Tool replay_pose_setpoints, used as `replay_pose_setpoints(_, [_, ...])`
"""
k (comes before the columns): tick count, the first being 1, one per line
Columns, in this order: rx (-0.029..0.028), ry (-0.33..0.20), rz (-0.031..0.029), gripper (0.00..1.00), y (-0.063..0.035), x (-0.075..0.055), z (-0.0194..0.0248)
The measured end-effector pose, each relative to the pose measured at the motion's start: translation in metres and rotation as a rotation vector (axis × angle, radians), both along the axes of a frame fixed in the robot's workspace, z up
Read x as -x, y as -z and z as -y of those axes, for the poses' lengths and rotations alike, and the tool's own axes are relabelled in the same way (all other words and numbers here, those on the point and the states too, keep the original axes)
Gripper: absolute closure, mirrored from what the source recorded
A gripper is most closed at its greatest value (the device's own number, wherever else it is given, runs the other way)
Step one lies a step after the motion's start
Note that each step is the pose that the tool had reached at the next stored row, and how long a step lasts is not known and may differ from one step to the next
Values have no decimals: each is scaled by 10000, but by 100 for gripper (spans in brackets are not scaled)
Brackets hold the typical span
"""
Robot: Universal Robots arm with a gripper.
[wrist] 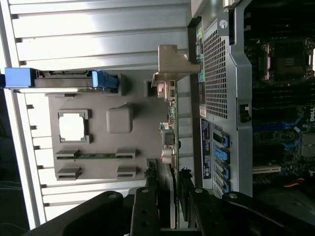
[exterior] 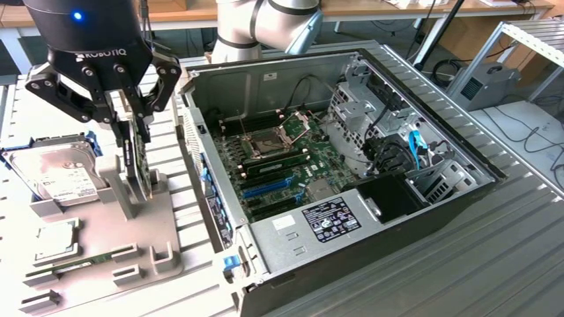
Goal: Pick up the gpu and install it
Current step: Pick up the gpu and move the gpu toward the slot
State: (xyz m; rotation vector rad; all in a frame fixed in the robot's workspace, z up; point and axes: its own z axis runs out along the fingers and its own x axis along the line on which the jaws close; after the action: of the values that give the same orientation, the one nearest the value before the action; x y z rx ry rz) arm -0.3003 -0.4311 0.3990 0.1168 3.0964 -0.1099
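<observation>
Gripper closed partway, pinching top edge of upright gpu, card seated in grey holder at 9 o'clock of open computer case.

gripper body: "ROBOTIQ" in white letters | power supply label: print too small to read | hard drive label: print not legible

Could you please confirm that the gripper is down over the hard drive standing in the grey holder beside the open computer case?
Not quite: the gripper is down over the gpu, not the hard drive. The exterior view shows the gpu standing on edge in the grey holder beside the open computer case, while the hard drive sits further to that view's left.
</observation>
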Motion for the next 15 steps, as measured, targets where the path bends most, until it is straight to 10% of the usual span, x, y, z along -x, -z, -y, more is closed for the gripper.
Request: replay_pose_setpoints(15, [51, 1, 0, 71, -82, 0, -4])
